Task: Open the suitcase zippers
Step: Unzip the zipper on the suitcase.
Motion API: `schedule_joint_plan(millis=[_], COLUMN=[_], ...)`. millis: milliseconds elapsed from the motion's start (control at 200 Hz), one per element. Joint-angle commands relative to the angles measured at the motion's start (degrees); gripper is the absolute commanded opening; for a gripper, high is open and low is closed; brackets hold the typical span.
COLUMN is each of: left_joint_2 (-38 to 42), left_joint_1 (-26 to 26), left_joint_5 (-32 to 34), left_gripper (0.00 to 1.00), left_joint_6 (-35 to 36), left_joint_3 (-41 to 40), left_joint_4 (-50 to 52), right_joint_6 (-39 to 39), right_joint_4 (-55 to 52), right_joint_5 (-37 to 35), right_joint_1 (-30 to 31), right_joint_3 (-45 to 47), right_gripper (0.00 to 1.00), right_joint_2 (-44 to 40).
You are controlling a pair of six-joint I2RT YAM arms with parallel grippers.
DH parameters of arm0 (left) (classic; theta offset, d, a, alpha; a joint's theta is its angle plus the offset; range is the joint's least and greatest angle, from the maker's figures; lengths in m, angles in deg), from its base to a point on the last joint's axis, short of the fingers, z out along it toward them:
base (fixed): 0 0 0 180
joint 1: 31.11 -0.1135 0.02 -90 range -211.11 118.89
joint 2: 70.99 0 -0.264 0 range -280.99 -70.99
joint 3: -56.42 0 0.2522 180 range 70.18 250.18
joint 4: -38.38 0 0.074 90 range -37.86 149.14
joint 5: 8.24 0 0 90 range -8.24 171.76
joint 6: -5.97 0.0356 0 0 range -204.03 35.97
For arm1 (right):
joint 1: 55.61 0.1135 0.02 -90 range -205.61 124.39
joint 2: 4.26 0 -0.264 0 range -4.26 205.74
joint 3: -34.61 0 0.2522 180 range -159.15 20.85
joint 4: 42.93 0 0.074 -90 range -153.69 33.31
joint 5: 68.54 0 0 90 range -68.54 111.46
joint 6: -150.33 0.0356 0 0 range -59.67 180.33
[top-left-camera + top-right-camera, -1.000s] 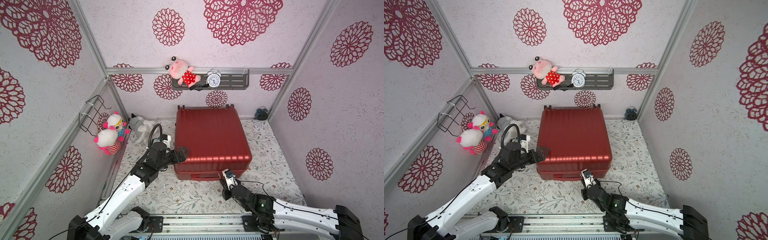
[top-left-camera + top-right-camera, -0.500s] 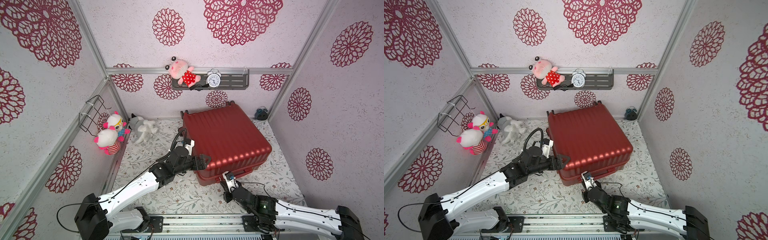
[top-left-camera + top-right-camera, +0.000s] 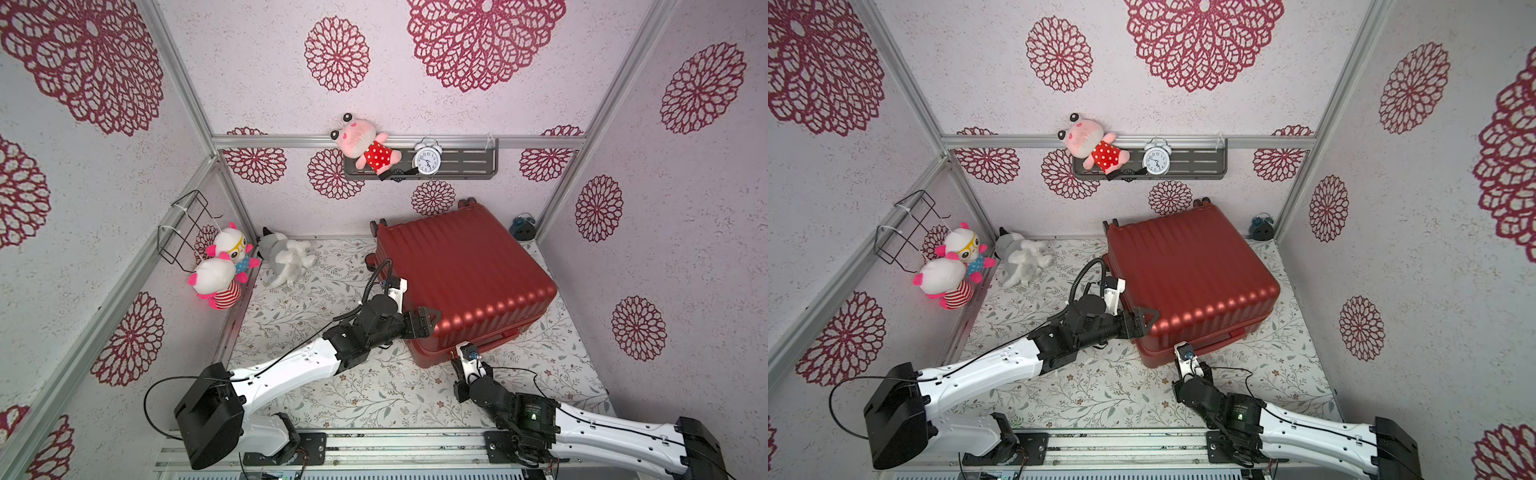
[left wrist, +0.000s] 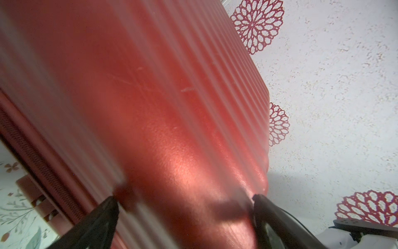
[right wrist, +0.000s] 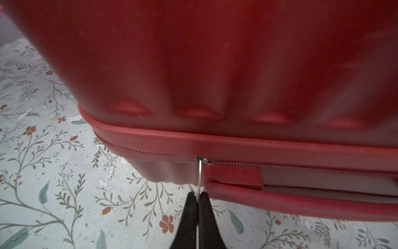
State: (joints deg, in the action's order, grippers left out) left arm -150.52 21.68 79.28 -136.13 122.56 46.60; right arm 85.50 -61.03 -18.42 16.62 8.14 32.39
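One suitcase (image 3: 461,274), flat on table (image 3: 374,395), back right, skewed. Left gripper (image 3: 429,322): spread wide against its near-left corner, holding nothing. Right gripper (image 5: 197,195): pinched on zipper (image 5: 269,165) pull (image 5: 200,172), front seam. Around: four toys, pink plush (image 3: 365,145) on one shelf (image 3: 469,166) by one clock (image 3: 427,160), two dolls (image 3: 214,278) under one basket (image 3: 187,228), grey plush (image 3: 286,257).

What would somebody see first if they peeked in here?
A big glossy red ribbed hard-shell suitcase lies on the flowery floor. The open left gripper is at its near corner, while the right gripper pinches its thin silver zipper pull. Above, a pink plush toy in a red dotted dress shares a grey wall shelf with a white alarm clock.
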Motion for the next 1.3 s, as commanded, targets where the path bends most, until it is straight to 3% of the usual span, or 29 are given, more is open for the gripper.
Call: schedule_joint_plan(millis=[0,350,685,911,1081,1296], left_joint_2=[-3.4,4.79,4.45,17.09,25.99,28.4], left_joint_1=[4.85,4.6,4.51,3.37,-3.87,-22.26], left_joint_5=[-7.93,-1.63,-3.31,6.74,7.51,-3.78], left_gripper=[1.0,0.98,0.98,0.98,0.98,0.98], left_joint_6=[3.91,7.28,5.86,8.24,6.57,5.52], left_joint_3=[0.64,0.15,-0.6,-2.71,-5.86,-8.13], left_joint_4=[-7.69,2.53,1.21,11.36,17.93,19.28], right_joint_6=[-1.7,-1.21,-1.71,-1.44,-1.39,-1.19], right_joint_4=[8.06,6.5,14.28,14.22,14.18,13.96], right_joint_5=[10.64,11.01,11.93,10.66,10.36,9.75], right_joint_1=[3.76,4.88,5.11,5.44,5.53,5.55], right_joint_3=[-1.44,-1.26,-2.34,-3.29,-3.31,-4.13], right_gripper=[0.0,0.0,0.0,0.0,0.0,0.0], right_joint_2=[-0.51,-5.67,3.36,5.29,5.36,6.61])
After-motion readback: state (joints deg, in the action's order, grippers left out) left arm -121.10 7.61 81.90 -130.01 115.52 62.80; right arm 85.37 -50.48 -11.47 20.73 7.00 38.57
